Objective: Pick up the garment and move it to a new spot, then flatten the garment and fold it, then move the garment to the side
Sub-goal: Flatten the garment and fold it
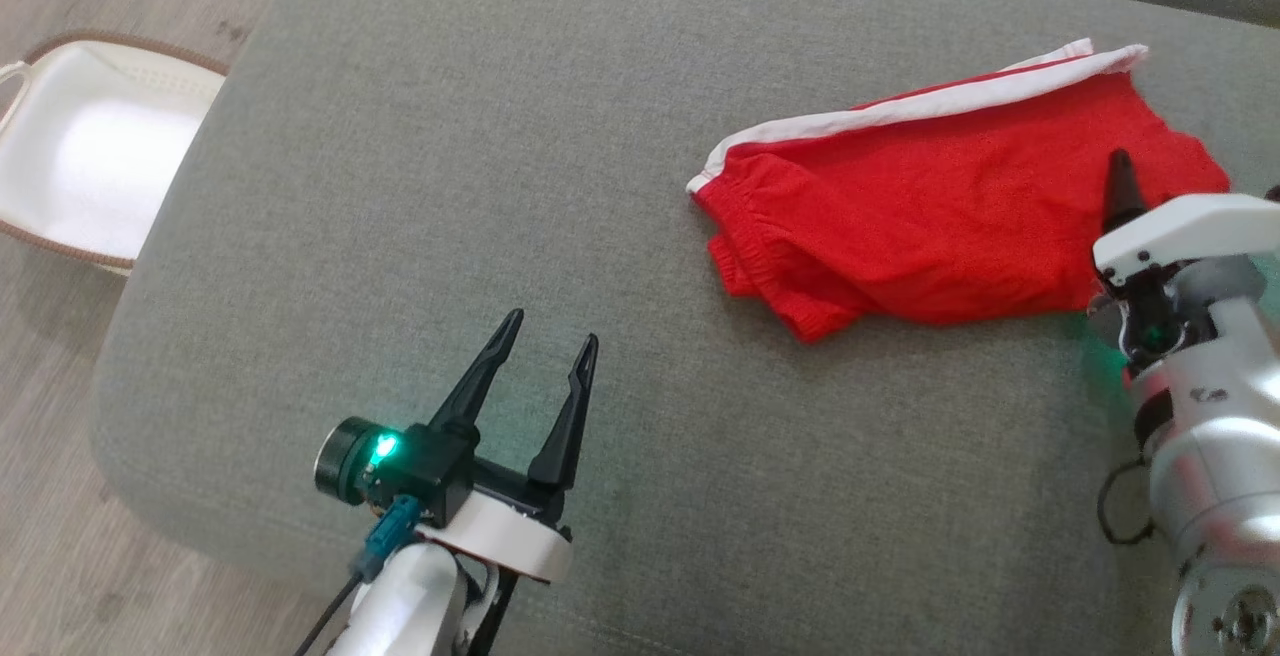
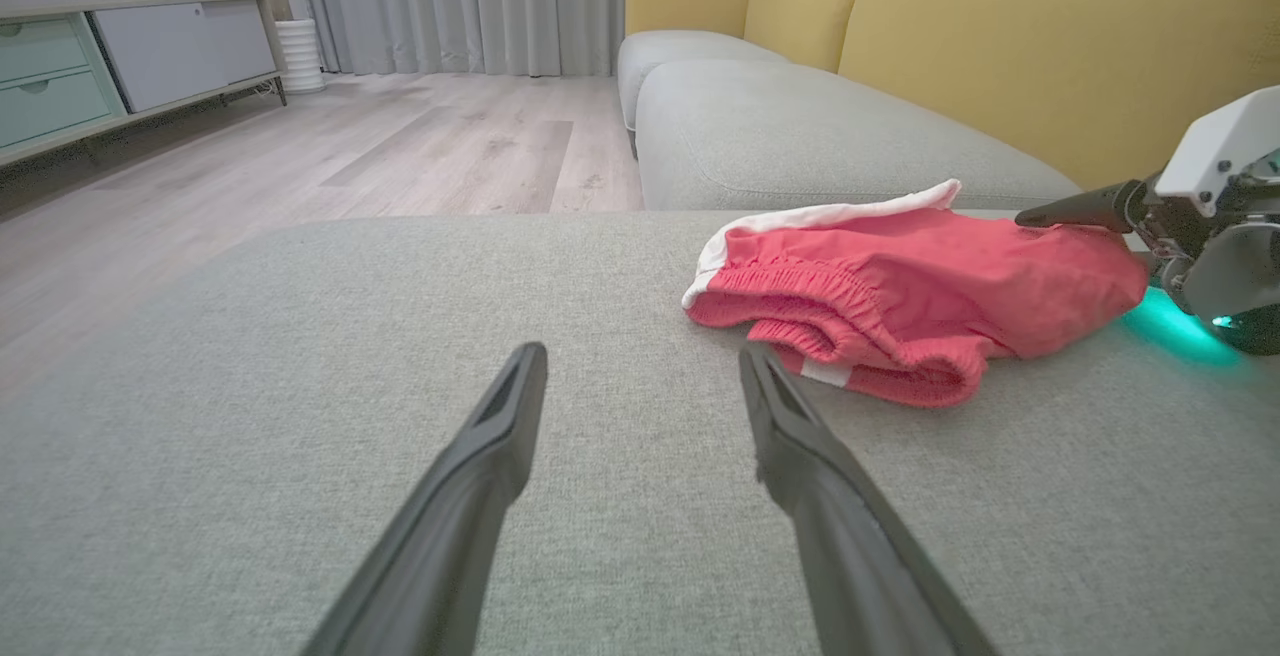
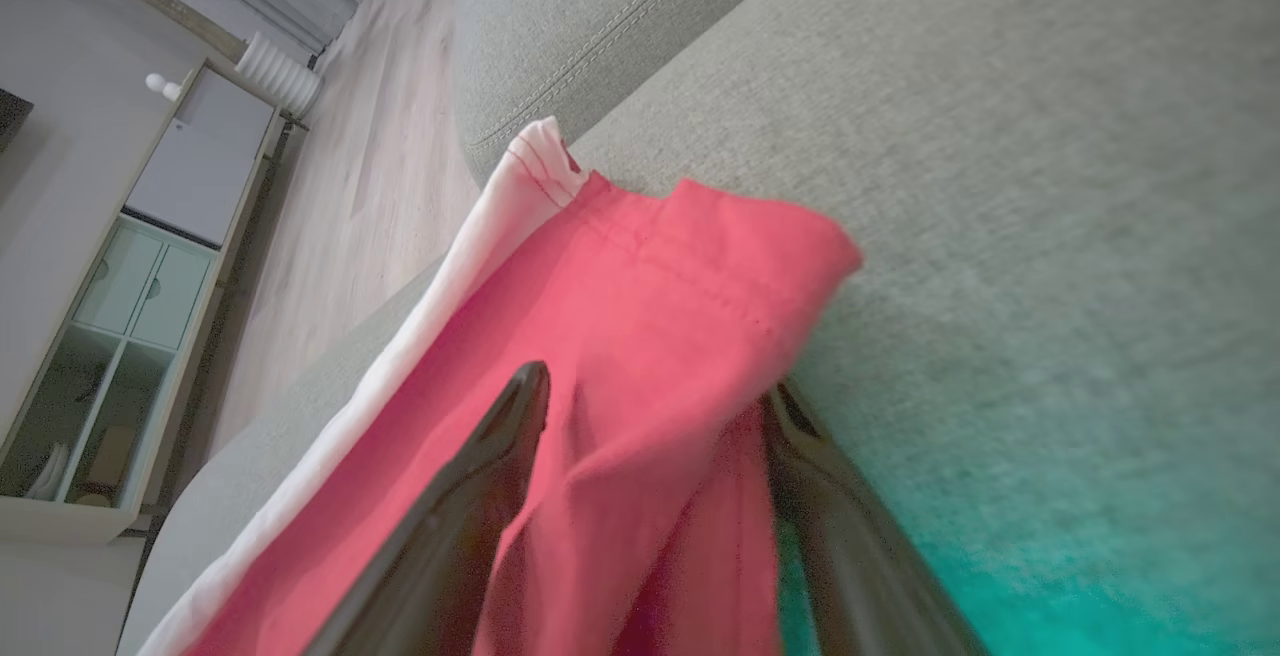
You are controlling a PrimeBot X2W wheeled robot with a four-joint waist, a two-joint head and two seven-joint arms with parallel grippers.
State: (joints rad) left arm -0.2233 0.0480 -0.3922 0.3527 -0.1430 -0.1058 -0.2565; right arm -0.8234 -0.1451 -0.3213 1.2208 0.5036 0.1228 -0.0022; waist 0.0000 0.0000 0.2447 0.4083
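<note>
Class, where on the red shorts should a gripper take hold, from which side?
Probably the leg end of the shorts, from the robot's right, low along the cushion. There the cloth is thin and loose, between the right gripper's open fingers; the elastic waist is bunched thick.

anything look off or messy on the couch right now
Nothing is spilled or damaged. The red shorts lie bunched on the grey cushion, with the layers uneven at the elastic waistband. The open right gripper straddles a raised fold at their edge.
</note>
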